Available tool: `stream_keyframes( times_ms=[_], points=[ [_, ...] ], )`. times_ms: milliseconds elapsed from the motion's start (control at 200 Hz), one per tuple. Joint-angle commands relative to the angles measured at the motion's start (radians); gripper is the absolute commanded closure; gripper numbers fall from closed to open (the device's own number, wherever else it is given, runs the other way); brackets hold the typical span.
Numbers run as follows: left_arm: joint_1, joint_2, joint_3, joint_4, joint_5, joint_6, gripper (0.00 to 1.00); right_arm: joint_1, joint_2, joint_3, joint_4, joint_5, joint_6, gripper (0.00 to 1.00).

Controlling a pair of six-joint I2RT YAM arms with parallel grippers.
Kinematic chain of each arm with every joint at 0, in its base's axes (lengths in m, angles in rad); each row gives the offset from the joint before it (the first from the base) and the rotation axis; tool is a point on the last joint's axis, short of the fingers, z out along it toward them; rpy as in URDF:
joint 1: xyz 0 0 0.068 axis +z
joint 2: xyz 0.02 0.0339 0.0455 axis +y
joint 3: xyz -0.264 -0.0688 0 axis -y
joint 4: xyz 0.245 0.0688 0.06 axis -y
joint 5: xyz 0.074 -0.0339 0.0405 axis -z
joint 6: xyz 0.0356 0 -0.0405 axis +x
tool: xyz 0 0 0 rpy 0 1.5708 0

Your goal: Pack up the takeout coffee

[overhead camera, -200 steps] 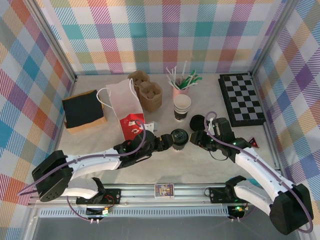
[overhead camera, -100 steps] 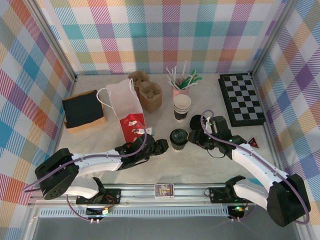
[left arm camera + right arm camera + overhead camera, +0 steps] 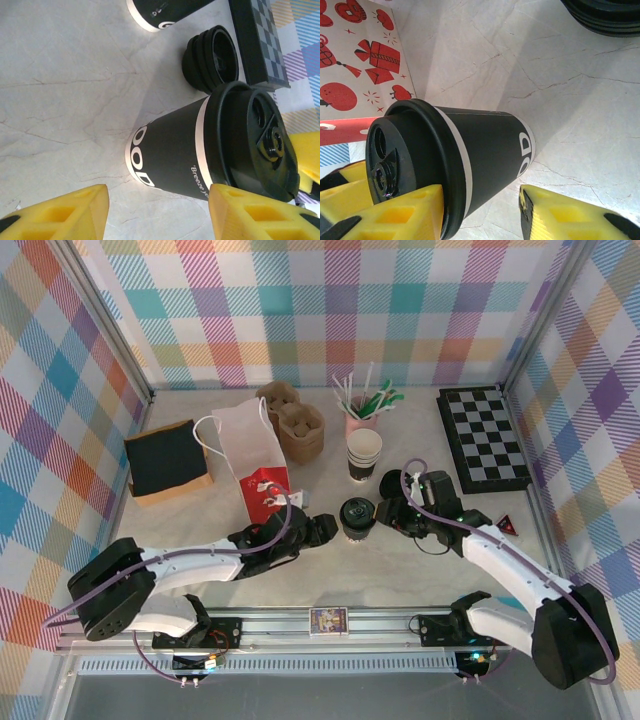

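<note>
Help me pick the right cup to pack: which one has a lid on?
The dark cup standing alone, capped with a black lid. The stack of cups behind it is open-topped.

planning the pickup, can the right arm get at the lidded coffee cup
Probably yes: the takeout coffee stands upright right in front of the open right fingers, nothing between them.

Looking down from high behind over the whole table (image 3: 400,570); peering close and low from each wrist, opposite sides, all sharing the takeout coffee (image 3: 356,515).
</note>
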Motion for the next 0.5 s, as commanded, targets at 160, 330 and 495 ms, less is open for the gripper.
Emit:
stream_keyframes(
  times_ms=[160,330,495],
  points=[
    [0.016,0.039,0.061,0.029,0.039,0.018,0.46,-0.005,0.015,-0.012,0.046,-0.026,0.014,0.56],
    [0.016,0.07,0.08,0.042,0.051,0.018,0.46,-0.006,0.011,-0.012,0.036,-0.024,0.009,0.55],
    [0.016,0.096,0.086,0.051,0.057,0.016,0.46,-0.006,0.011,-0.009,0.039,-0.026,0.011,0.55]
  ],
)
